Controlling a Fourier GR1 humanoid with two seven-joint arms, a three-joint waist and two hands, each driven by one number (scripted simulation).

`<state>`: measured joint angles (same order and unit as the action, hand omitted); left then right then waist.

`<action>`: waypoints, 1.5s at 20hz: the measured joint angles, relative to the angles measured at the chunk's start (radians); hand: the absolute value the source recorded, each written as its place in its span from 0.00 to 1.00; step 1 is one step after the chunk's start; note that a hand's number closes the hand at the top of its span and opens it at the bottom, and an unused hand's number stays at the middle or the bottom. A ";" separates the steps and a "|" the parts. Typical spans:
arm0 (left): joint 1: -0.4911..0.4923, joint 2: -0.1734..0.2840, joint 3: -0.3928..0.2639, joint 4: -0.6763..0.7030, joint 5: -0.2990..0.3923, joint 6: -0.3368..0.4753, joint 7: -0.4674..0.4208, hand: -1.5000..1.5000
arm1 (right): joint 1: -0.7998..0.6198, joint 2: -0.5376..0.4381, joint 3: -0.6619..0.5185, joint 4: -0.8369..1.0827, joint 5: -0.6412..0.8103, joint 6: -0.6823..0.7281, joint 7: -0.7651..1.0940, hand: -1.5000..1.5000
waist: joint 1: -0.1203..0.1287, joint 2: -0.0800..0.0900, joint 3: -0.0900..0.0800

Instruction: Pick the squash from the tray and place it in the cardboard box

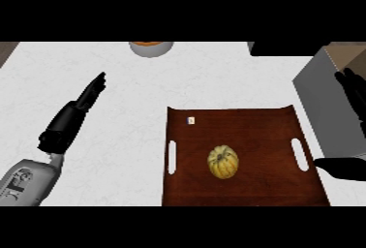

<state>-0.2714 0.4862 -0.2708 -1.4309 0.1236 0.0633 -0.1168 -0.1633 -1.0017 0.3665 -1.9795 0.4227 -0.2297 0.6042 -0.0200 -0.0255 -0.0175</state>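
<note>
Left hand [91,93]: flat on edge over bare counter [107,63], fingers straight and together, holding nothing; resting well left of the tray [286,121], no role in this step. Beyond its fingertips, at the far edge, a grey bowl [150,48] w/ something orange inside; irrelevant, leave alone.

Squash [223,162]: yellow, ribbed, lying about mid-tray, slightly toward the near side, nothing touching it. Small pale tag [190,120] near the tray's far-left corner, well clear of any approach.

Right hand [352,94]: at the view's right edge, up beside a grey box-like wall [318,97], fingers straight and apart, empty. Dark shape at lower right prob. same arm; can't tell for sure. Squash sits down and left of this hand, well apart.

Step in hand, by judgement: reach not yet made. To do well: bring right hand in over the tray's right handle slot [300,154], come down from above, curl fingers and thumb across the squash's narrow width, ribs lengthwise in palm. Lift straight up before swinging right, to clear the tray rim. Box opening only partly visible, so confirm before release.
</note>
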 measured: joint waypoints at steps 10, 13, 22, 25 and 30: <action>-0.035 -0.009 -0.024 -0.030 -0.005 -0.033 0.004 0.50 | -0.131 -0.014 0.229 -0.163 -0.021 0.414 0.447 0.00 | 0.076 0.026 0.001; -0.047 -0.011 -0.027 -0.032 -0.008 -0.039 0.007 0.50 | -0.167 0.020 0.293 -0.149 -0.044 0.455 0.495 0.00 | 0.091 0.030 0.002; -0.063 -0.018 -0.030 -0.033 -0.006 -0.053 0.017 0.50 | -0.261 0.133 0.408 -0.018 -0.102 0.525 0.580 0.00 | 0.106 0.033 0.002; -0.061 -0.025 -0.033 -0.030 -0.010 -0.048 0.018 0.50 | -0.293 0.187 0.433 0.040 -0.116 0.537 0.602 0.00 | 0.103 0.031 0.002; -0.064 -0.030 -0.026 -0.015 -0.012 -0.045 0.013 0.50 | -0.352 0.292 0.465 0.158 -0.122 0.553 0.617 0.00 | 0.090 0.029 0.004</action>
<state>-0.3352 0.4564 -0.2966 -1.4454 0.1114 0.0180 -0.1035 -0.5156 -0.7095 0.8313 -1.8212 0.3011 0.3238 1.2215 0.0700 0.0039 -0.0138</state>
